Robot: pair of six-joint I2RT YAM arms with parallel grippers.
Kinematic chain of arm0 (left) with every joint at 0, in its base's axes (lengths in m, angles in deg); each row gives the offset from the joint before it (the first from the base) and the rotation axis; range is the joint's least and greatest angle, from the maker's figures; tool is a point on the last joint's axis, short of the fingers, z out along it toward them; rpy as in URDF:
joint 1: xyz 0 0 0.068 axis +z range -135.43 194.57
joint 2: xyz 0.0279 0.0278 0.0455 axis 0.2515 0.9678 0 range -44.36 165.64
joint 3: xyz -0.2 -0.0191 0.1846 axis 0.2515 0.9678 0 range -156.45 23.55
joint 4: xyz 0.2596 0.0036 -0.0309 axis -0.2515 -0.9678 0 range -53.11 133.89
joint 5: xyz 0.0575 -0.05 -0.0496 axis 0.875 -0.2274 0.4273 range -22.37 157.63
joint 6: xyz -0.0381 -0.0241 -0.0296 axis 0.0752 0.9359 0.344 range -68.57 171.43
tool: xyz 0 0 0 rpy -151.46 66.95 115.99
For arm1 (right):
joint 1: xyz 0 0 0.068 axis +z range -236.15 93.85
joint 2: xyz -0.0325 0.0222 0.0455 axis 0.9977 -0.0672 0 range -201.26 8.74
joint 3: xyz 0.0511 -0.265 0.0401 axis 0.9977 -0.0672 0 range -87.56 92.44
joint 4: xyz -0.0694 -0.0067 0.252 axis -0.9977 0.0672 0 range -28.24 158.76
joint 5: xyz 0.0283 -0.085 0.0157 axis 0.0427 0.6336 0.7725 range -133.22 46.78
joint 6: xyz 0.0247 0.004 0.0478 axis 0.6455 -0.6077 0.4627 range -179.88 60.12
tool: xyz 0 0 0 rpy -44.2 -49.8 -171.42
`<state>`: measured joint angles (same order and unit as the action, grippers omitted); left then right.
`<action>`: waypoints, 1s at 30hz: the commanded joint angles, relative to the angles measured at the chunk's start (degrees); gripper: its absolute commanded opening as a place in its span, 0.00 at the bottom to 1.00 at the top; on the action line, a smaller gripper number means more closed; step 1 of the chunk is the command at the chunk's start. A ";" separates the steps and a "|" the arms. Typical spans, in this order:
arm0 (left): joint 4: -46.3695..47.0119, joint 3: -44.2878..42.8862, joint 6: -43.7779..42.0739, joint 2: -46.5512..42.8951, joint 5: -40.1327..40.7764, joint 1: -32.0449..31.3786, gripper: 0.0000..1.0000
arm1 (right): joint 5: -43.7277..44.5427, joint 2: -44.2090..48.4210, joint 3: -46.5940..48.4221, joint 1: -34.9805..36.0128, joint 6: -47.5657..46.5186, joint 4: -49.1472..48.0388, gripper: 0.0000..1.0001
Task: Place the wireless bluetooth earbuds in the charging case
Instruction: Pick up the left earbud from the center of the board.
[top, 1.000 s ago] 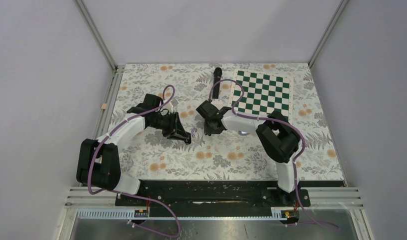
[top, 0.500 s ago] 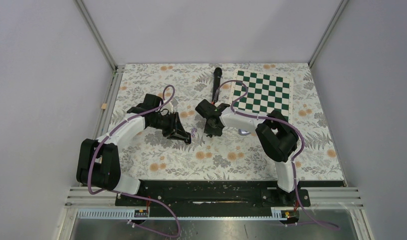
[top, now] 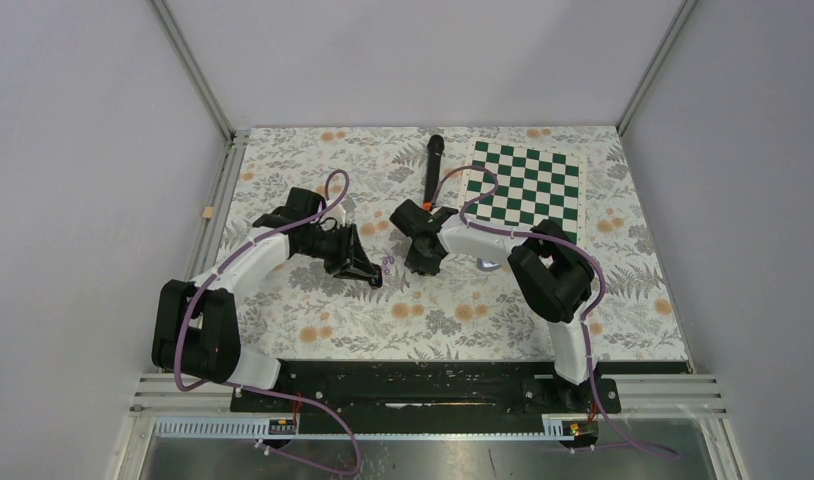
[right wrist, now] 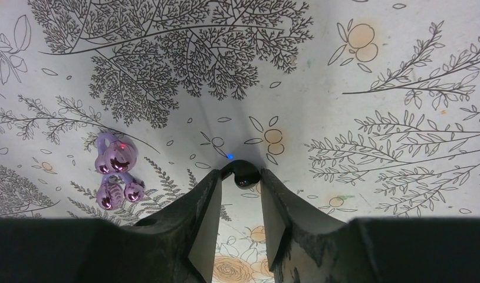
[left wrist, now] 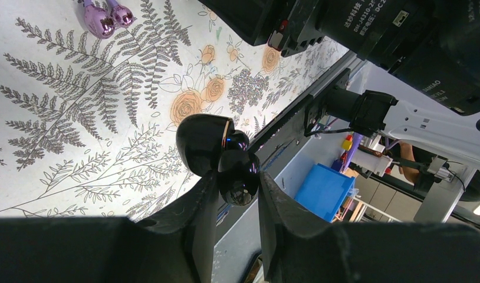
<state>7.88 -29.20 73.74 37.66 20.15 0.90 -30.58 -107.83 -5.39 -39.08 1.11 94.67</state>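
Top external view: we are seeing the right arm's elbow and wrist drifting slightly compared with a second ago. That is uncovering more of the black microphone (top: 430, 170) beside the green chessboard (top: 528, 185). The left gripper (top: 371, 276) is hardly moving, hovering low over the floral mat (top: 313, 330) just beside the purple earbuds (top: 387, 263). The right gripper (top: 423, 264) is pointing down just across from them. We are reading these as small adjustments, not as progress: no earbud is going into a case yet. A pale rounded thing (top: 488, 265) is peeking out under the right forearm, and we cannot tell whether it is the charging case.

Left wrist view: we are clamping fully on a glossy black earbud (left wrist: 209, 143). Its lower bulb is pinched between the fingers (left wrist: 199, 212), and it is lifted clear of the mat. The purple pair is lying well apart at the top left.

Right wrist view: we are holding the jaws partly closed, and a second black earbud (right wrist: 243, 174), showing a tiny blue light, is filling the gap at the tips. It looks merely straddled rather than pinched. The purple pair is lying loose on the mat to the left.
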 commanded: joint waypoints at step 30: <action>28.32 9.06 24.91 -4.56 0.32 -1.71 0.00 | 11.06 9.40 0.36 -0.58 -17.76 2.91 0.00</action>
<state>20.78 -23.02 86.11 35.69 20.00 0.55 -25.38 -104.57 -5.94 -39.32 -11.79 94.95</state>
